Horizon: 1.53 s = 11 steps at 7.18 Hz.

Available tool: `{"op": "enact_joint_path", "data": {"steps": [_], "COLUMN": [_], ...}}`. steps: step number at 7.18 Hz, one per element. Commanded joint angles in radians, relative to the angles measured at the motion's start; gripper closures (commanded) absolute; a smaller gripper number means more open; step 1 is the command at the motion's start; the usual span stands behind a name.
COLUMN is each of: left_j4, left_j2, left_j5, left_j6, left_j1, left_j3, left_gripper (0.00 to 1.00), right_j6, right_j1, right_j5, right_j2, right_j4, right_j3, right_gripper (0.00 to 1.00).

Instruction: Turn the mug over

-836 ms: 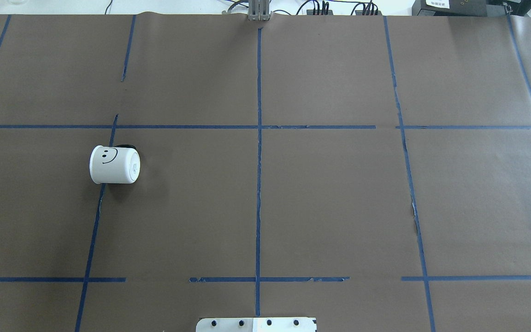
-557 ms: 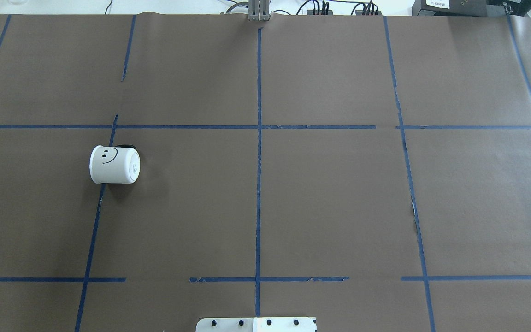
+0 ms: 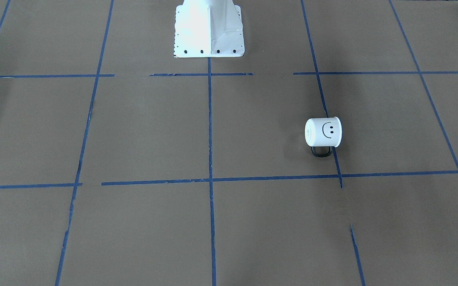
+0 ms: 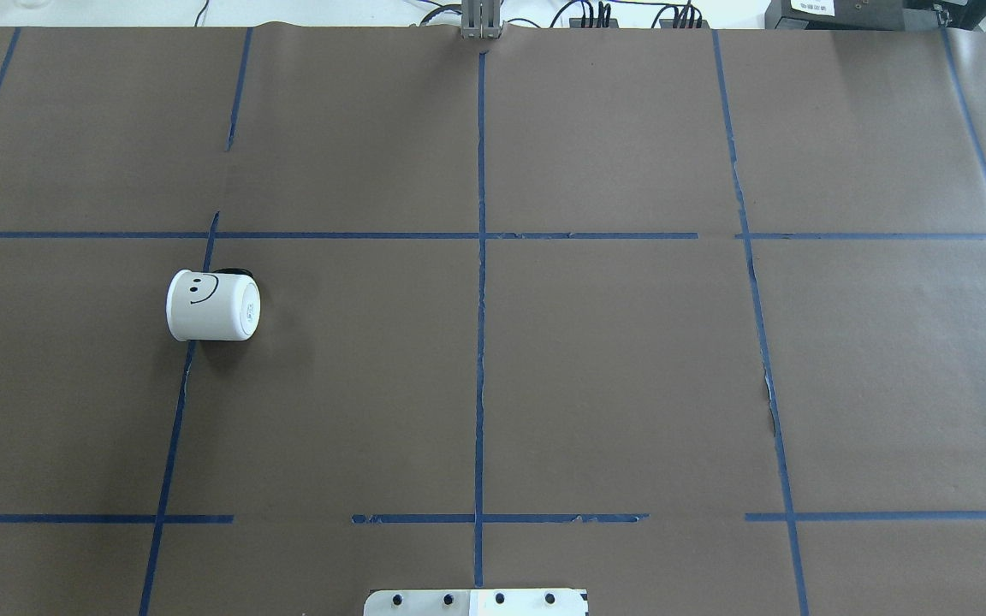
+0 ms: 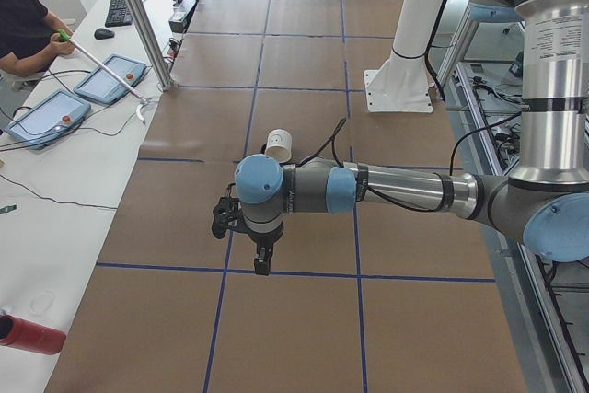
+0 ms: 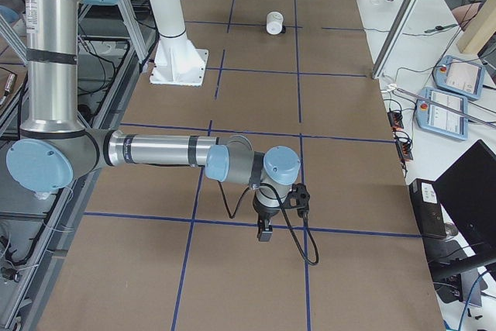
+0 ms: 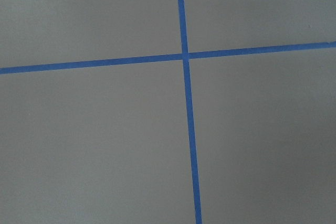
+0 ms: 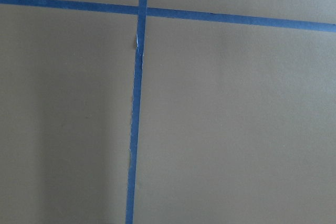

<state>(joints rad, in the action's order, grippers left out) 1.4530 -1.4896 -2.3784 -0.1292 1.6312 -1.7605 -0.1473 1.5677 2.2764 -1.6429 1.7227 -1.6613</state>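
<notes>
Overhead exterior: mug (image 4: pixel 213 305) lies sideways toward the desk's (image 4: pixel 544 385) left edge, axis left-right, rim leftward. Left gripper (image 5: pixel 261 267) is nearer than right gripper (image 6: pixel 264 233); whether either is spread or pressed together, I cannot tell.

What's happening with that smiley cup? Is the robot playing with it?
Nothing is touching the mug yet. It lies on its side on the brown table, in the robot's left half, across a blue tape line. The left gripper and the right gripper both hover over the paper, well away from the mug. The flip has not begun.
</notes>
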Motion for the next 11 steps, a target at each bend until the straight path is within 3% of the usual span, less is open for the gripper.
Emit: {"op": "enact_joint_path", "data": {"steps": [1, 2, 3, 6, 7, 8, 9, 10, 11], "left_j4": [0.091, 0.171, 0.250, 0.621, 0.820, 1.050, 1.260, 1.432, 1.487], "left_j2": [0.005, 0.029, 0.034, 0.048, 0.037, 0.037, 0.037, 0.028, -0.021], "left_j5": [-0.005, -0.043, -0.104, -0.100, -0.099, -0.097, -0.014, 0.143, 0.236], "left_j6": [0.002, 0.072, 0.261, 0.576, 0.671, 0.888, 1.125, 1.416, 1.630], "left_j1": [-0.010, -0.016, -0.066, -0.362, -0.422, -0.476, -0.538, -0.664, -0.733], "left_j3": [-0.014, -0.013, -0.016, 0.007, 0.059, 0.147, 0.198, 0.228, 0.246], "left_gripper": [0.00, 0.00, 0.00, 0.00, 0.00, 0.00, 0.00, 0.00, 0.00], "right_j6": [0.000, 0.000, 0.000, 0.000, 0.000, 0.000, 0.000, 0.000, 0.000], "right_j1": [0.000, 0.000, 0.000, 0.000, 0.000, 0.000, 0.000, 0.000, 0.000], "right_j5": [0.000, 0.000, 0.000, 0.000, 0.000, 0.000, 0.000, 0.000, 0.000], "right_j2": [0.000, 0.000, 0.000, 0.000, 0.000, 0.000, 0.000, 0.000, 0.000], "right_j4": [0.000, 0.000, 0.000, 0.000, 0.000, 0.000, 0.000, 0.000, 0.000], "right_j3": [0.000, 0.000, 0.001, 0.000, 0.000, 0.000, 0.000, 0.000, 0.000], "right_gripper": [0.00, 0.00, 0.00, 0.00, 0.00, 0.00, 0.00, 0.00, 0.00]}}
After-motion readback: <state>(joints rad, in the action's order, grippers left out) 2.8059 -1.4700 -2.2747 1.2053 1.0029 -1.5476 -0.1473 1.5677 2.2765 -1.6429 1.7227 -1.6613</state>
